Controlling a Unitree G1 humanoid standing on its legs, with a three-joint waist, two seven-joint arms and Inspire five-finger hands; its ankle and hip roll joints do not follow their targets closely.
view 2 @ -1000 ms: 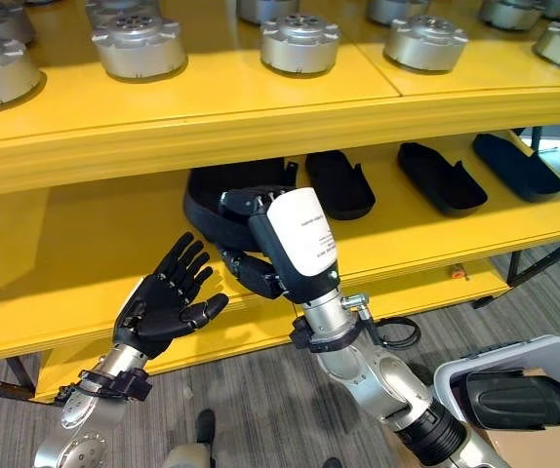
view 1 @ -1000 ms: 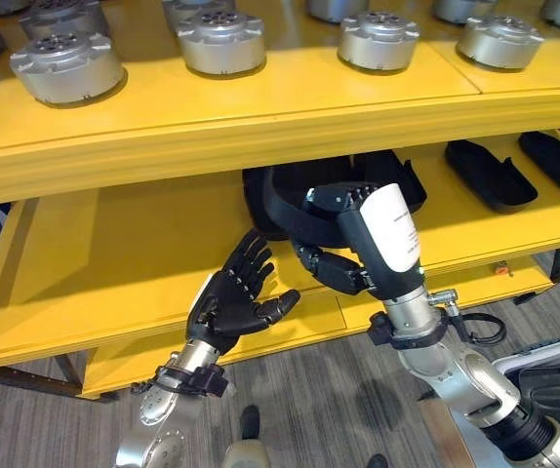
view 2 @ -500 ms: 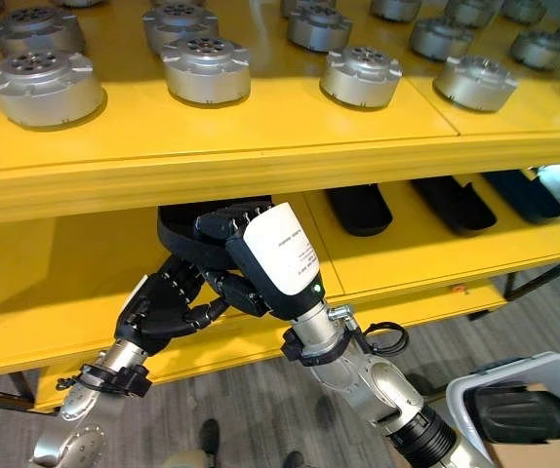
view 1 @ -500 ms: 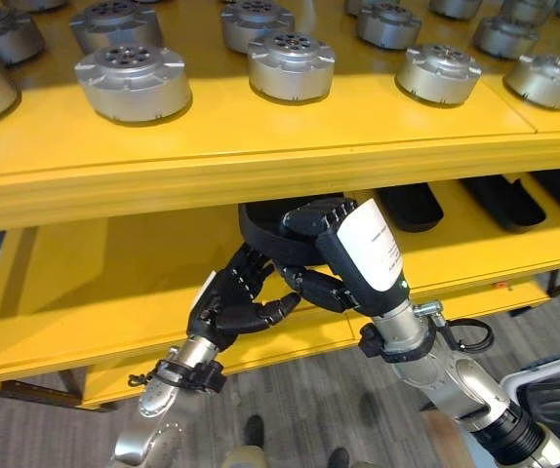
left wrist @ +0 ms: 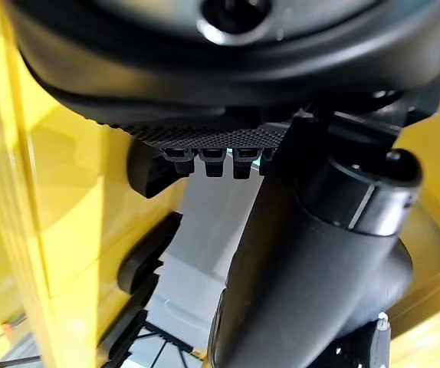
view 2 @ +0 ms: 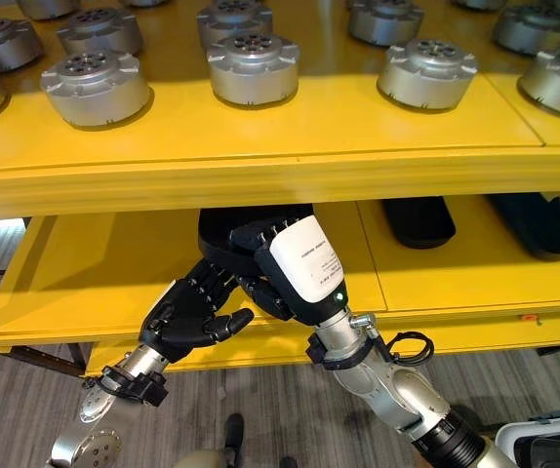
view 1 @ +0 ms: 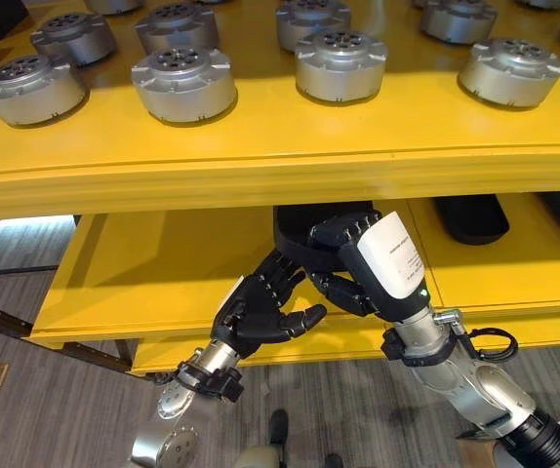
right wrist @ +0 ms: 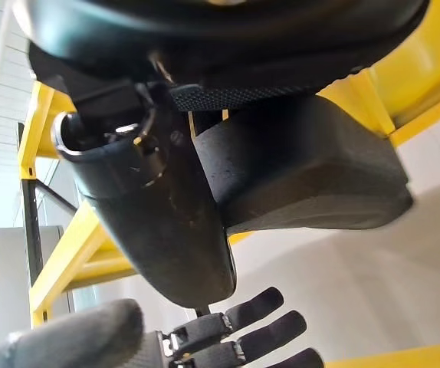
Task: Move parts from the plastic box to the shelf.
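1. Black plastic part (view 2: 251, 234) is now held deep over the yellow lower shelf (view 2: 95, 278), where half a second ago it already was.
2. The right robot hand (view 2: 270, 255) is still clenching around the part.
3. The left robot hand (view 2: 187, 312), fingers relaxed, is now near the part, but still apart.
4. Placing is probably still under way; releasing remains.

Round motor housings (view 1: 183, 82) in rows on the top shelf (view 1: 260, 156). Below, on the lower shelf (view 1: 143, 283), a shell part (view 2: 251, 239) at centre; two more shell parts (view 2: 419, 219) to its right.
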